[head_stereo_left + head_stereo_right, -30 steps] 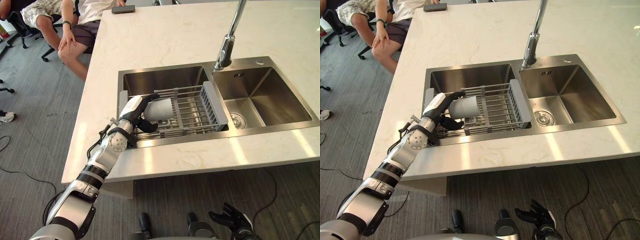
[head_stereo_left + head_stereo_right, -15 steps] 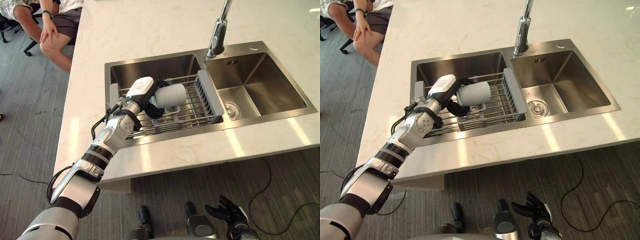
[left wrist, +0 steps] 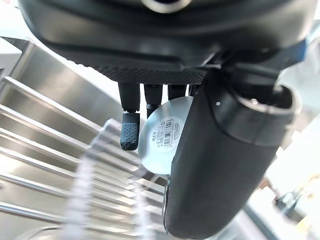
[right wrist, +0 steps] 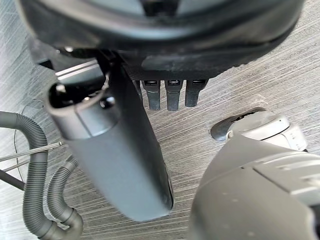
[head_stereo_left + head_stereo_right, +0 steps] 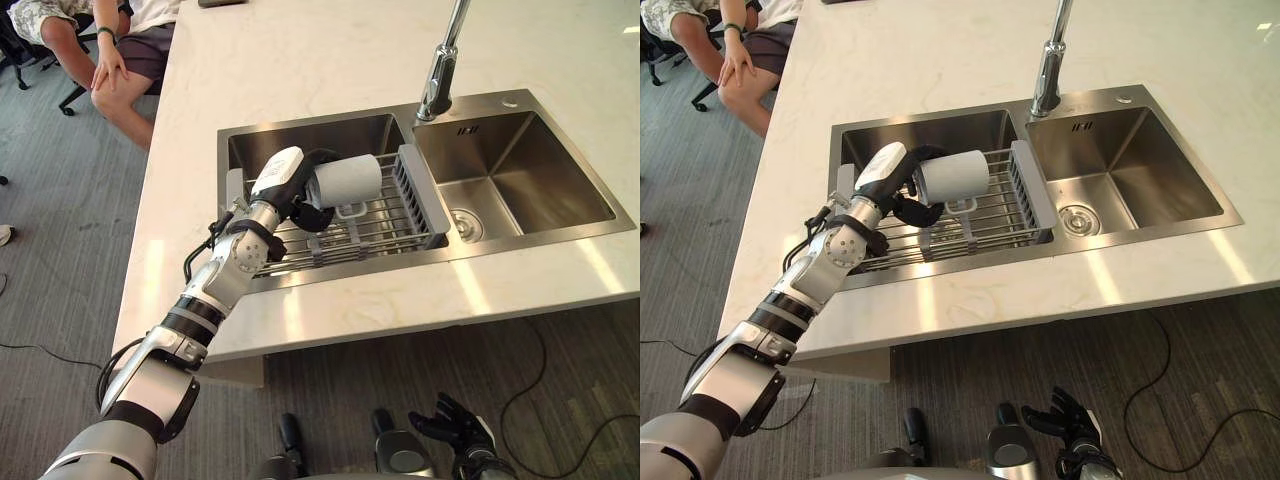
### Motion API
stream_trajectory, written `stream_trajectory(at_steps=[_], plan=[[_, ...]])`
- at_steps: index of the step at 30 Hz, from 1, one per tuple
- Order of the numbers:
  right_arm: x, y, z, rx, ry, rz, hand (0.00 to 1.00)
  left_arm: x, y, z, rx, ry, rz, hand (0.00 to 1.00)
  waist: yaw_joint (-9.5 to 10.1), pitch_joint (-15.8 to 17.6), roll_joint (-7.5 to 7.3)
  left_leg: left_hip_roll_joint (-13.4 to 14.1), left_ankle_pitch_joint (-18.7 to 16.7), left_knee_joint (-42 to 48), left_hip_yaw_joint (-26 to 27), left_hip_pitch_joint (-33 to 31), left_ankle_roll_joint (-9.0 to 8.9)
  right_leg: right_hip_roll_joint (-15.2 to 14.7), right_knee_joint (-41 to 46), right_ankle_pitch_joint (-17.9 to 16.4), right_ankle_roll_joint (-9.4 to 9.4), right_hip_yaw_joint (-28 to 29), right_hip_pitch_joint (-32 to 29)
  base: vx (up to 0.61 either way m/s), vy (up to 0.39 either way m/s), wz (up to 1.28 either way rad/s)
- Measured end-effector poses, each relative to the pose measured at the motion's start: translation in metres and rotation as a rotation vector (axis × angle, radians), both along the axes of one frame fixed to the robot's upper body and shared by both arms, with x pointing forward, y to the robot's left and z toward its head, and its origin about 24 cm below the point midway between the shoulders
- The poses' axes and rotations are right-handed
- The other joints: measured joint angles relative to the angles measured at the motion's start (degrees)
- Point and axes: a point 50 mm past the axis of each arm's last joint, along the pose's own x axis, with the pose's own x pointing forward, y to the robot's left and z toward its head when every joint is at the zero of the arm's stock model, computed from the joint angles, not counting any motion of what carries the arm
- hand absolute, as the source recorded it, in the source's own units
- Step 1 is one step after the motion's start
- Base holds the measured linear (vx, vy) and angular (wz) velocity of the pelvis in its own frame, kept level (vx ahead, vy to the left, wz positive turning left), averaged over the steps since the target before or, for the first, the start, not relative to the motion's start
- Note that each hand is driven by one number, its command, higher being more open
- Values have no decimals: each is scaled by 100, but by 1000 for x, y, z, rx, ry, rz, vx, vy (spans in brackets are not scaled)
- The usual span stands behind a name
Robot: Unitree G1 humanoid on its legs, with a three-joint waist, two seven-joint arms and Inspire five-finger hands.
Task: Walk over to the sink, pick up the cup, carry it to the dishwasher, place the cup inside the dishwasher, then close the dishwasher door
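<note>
A grey cup [image 5: 348,180] with a handle lies sideways in my left hand [image 5: 280,172], whose fingers and black thumb curl round its base end. It hangs just above the grey wire rack [image 5: 390,215] that spans the left basin of the steel sink [image 5: 520,180]. In the left wrist view the cup's round base [image 3: 165,135] with a sticker sits between the thumb [image 3: 220,150] and the fingers. My right hand [image 5: 455,425] hangs low over the floor in front of the counter, fingers relaxed and holding nothing.
A tall faucet [image 5: 440,75] rises behind the divider between the two basins. The pale stone counter [image 5: 300,60] surrounds the sink. A person [image 5: 110,50] sits on a chair at the far left corner. Grey hoses [image 4: 40,200] run along the carpet below.
My left hand has lifted the cup off the rack and holds it a little higher and further over the rack. The camera has shifted slightly.
</note>
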Motion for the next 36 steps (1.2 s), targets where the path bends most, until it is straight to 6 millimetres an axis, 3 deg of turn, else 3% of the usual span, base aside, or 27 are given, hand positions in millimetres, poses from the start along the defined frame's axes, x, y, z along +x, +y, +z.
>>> stream_trajectory(at_steps=[8,15,25,30,32,35,36], plan=[[-12,0,-3,9,35,-8,90,-25,14,-31,-356,121,3,30,159,-1,-24,3,9,-18,-34,168,1,-3,29,-37,9,-39,172,-18,-7,2],[-17,3,-5,38,44,-56,90,-71,19,-61,-788,269,-44,30,365,-137,-215,5,0,-1,-29,251,-6,-3,25,-38,14,-11,267,0,0,0],[-38,4,-9,48,89,-94,90,-116,20,-94,-1020,406,-34,30,627,-539,-351,29,-121,-1,188,410,-22,-8,-28,-7,81,198,343,-13,-1,-11],[-40,7,-10,57,87,-108,90,-128,24,-77,-1067,331,-62,30,778,-571,-467,109,-506,545,504,284,12,0,-82,64,196,503,336,-11,9,-32],[-32,7,-6,51,52,-103,90,-131,24,-57,-1082,249,-106,30,816,-572,-501,267,-907,1295,595,-82,-7,38,-15,117,293,578,250,-28,0,-24],[-25,6,-2,39,20,-101,90,-135,23,-37,-1102,152,-159,30,817,-569,-498,462,-1252,1944,524,-421,32,121,281,127,324,430,61,-32,13,-4],[-23,5,-1,33,14,-103,90,-135,22,-32,-1111,125,-173,30,832,-573,-492,486,-1267,1996,448,-427,53,139,385,177,419,303,50,-43,24,16]])
